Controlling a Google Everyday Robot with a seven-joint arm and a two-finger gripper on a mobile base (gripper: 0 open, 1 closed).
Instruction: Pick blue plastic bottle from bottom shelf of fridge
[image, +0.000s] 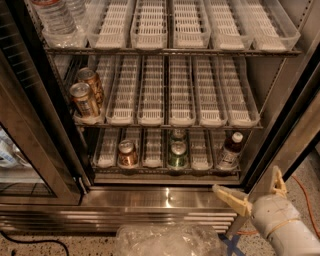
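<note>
The blue plastic bottle (230, 151), dark with a white cap and pale label, stands upright at the right end of the bottom shelf (165, 169) of the open fridge (165, 115). My gripper (254, 193) is outside the fridge at the lower right, over the steel sill, below and slightly right of the bottle. Its two pale fingers are spread wide and hold nothing.
A brown can (127, 153) and two green cans (177, 154) stand on the bottom shelf. Two cans (86, 97) stand on the middle rack at left. Water bottles (56, 17) sit top left. The glass door (30, 150) is open at left. A crumpled clear bag (167, 240) lies on the floor.
</note>
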